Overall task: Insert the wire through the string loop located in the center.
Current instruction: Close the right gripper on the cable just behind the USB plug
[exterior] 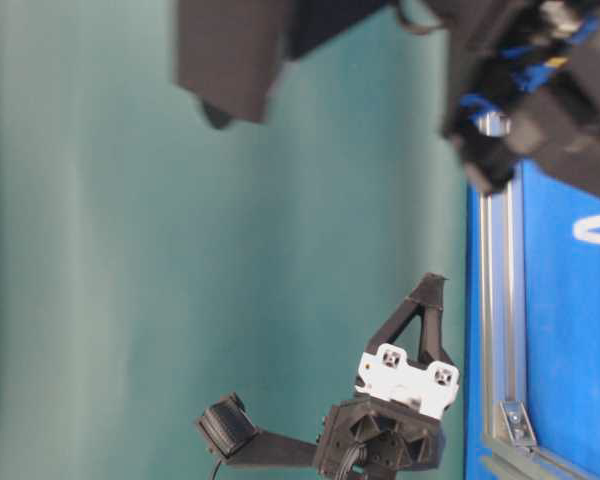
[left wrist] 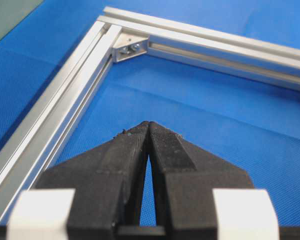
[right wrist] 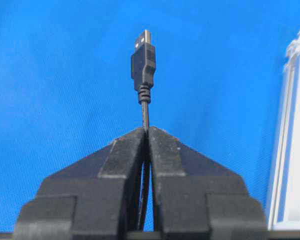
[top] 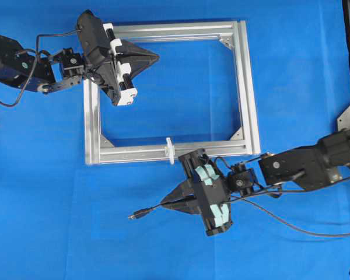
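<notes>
right gripper (top: 163, 205): clamped on the wire (top: 154, 209) just behind its plug, whose tip juts out past the fingertips.
left gripper (top: 156, 57): pinched shut, empty, over the frame (top: 244, 87) at its far corner.
string loop (top: 170, 150): upright on the frame's near rail, just beside the right gripper.
wire axis: roughly parallel to the near rail, so it likely needs turning towards the loop.
nearer arm: right.

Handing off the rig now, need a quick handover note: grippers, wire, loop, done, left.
Left gripper: shut, empty, over the frame interior near its top-left corner.
Right gripper: shut on the wire, plug sticking out ahead.
String loop: upright on the frame's near rail, centre; plug lies below and left of it in the overhead view.
Done: wire grasped.
Left: thread plug through loop.
</notes>
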